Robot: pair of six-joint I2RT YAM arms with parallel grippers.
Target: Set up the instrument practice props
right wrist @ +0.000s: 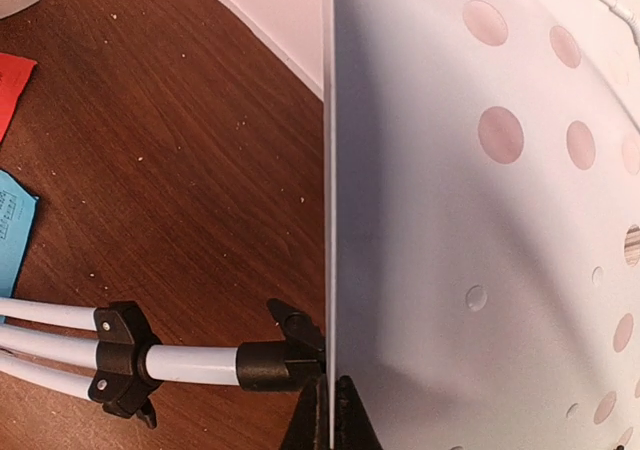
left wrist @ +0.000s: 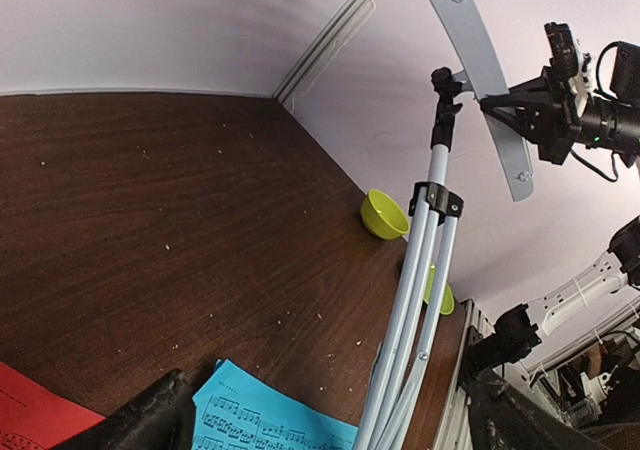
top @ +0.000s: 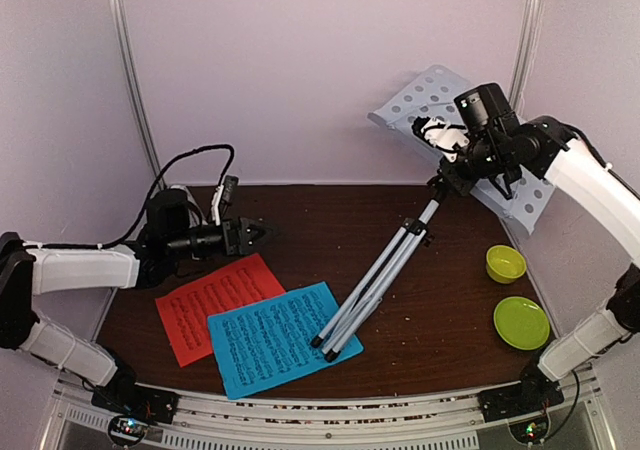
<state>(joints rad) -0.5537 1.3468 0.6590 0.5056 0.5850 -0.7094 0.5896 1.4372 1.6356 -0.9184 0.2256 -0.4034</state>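
The white perforated music-stand desk (top: 425, 95) is held up in the air at the back right, tilted. Its white tripod legs (top: 385, 270) are folded together and slant down to the blue music sheet (top: 270, 342), where the feet rest. The red-orange sheet (top: 205, 300) lies flat beside the blue one, partly under it. My right gripper (top: 445, 177) is shut on the desk's edge (right wrist: 420, 220), next to the black head joint (right wrist: 275, 362). My left gripper (top: 258, 233) is open and empty, well above the table behind the sheets. I cannot make out the metronome for certain.
A yellow-green bowl (top: 505, 263) and a yellow-green plate (top: 521, 322) sit at the right side of the brown table (top: 330, 210). White walls close off the back and sides. A black cable loops above my left wrist (top: 200, 155).
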